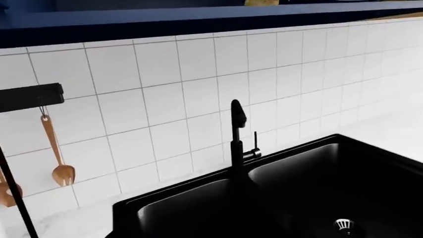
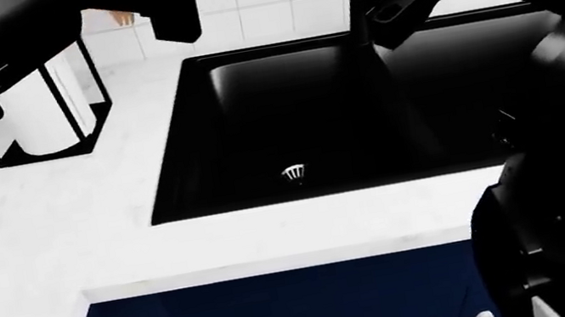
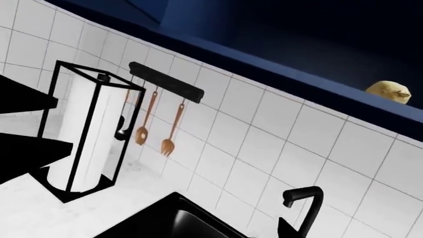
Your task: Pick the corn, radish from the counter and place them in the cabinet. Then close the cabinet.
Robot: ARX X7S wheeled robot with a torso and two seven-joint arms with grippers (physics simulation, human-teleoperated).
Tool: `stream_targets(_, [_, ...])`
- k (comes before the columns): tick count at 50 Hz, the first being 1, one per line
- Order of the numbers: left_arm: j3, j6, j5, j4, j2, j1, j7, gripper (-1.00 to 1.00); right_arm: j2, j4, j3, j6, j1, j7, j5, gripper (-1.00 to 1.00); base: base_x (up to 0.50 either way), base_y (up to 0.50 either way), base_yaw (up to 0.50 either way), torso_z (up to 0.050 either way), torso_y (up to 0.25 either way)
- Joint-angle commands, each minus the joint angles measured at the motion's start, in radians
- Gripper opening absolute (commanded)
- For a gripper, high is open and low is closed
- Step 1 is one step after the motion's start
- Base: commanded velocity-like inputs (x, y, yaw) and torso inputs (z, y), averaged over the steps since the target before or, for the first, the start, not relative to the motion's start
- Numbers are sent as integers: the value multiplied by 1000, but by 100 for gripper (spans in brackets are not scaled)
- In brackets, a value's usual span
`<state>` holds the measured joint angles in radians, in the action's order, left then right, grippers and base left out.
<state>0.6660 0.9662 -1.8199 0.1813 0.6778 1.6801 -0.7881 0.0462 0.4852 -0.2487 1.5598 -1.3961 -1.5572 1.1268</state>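
Right wrist view: pale cream-beige rounded radish [image 3: 390, 92] inside dark blue cabinet [image 3: 278, 59], above black double sink [image 2: 289, 123]; gripper openings impossible to tell.

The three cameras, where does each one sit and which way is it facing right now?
Head view: on the head, looking down at the black sink and white counter; both dark arms show.
Left wrist view: near the left tool, facing the tiled wall and faucet; no tool visible.
Right wrist view: near the right tool, looking up at the paper towel holder and the radish in the cabinet.
All three share the sink.
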Motion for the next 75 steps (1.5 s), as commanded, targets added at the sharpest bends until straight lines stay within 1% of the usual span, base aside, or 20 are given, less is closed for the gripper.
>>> stream_targets(1, [4,-1,11,-6,0,-2,10,100,7,-13,10,-14,-19,19,-15,100,430,-2,0,0,0])
stream_targets(12, [1,-5,2,6,2,0,4,100,15,-3,2,-10,-17,15,-18,100,474,-2,0,0,0])
stream_targets(29, [-1,5,-19,10,6,31,-8,100,30,3,-27,0,-19,0,-18,100,327,-1,0,0,0])
stream_targets(49, [-3,-3,-27,24,8,30,-17,100,36,12,-42,5,-10,-7,-8,100,35,54,0,0,0])
stream_targets(56, [-3,-5,-33,30,7,31,-20,100,35,14,-41,6,-10,-7,-7,100,1,431,0,0,0])
stream_targets(64, [-2,-6,-35,32,6,34,-22,100,33,12,-35,5,-12,-6,-5,100,0,2,0,0,0])
stream_targets(69, [-2,-7,-36,33,5,34,-22,100,32,6,-41,8,-10,-11,-4,100,-270,388,0,0,0])
stream_targets(75, [-2,-8,-39,36,6,35,-23,100,31,6,-32,8,-8,-11,-2,100,-28,21,0,0,0])
